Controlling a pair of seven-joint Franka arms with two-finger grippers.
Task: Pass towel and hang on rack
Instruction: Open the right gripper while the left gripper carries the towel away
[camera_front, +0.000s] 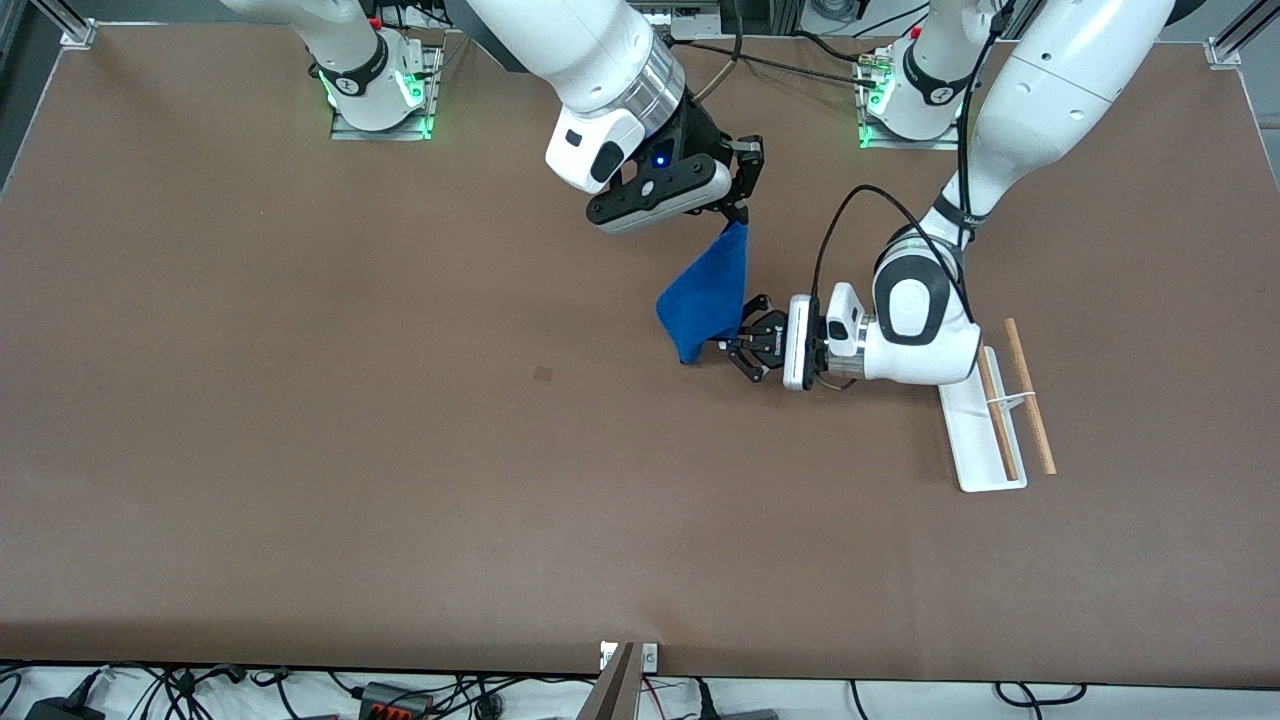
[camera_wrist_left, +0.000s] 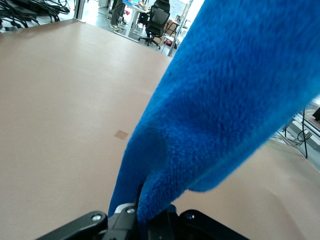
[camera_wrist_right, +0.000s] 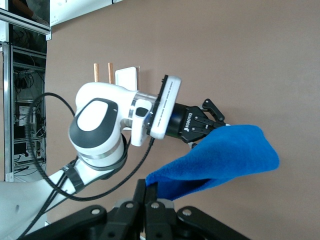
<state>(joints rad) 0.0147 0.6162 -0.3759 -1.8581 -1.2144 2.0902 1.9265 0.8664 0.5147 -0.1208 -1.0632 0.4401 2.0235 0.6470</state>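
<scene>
- The towel (camera_front: 708, 300), blue and fleecy, hangs in the air over the middle of the table (camera_front: 300, 450), somewhat toward the edge where the arm bases stand.
- The right gripper (camera_front: 738, 205) pinches the towel's top corner, its fingers closed on the cloth; the right wrist view shows the fabric trailing away from those fingers (camera_wrist_right: 150, 192).
- The left gripper (camera_front: 735, 345) lies level and has the towel's lower edge between its fingers; in the left wrist view the cloth (camera_wrist_left: 225, 100) runs straight down into the closed jaws.
- Both grippers thus appear to hold the towel at once, so the handover looks to be mid-exchange.
- The rack (camera_front: 985, 420) stands toward the left arm's end of the table, just beside the left arm's wrist; its two wooden rods (camera_front: 1030, 395) run from the base edge toward the front camera's edge.
- The left arm is plainly nearer the rack, which lies away from its gripper, back along its own forearm. Once the right gripper lets go, the towel would likely need carrying that way and draping across the rods.
</scene>
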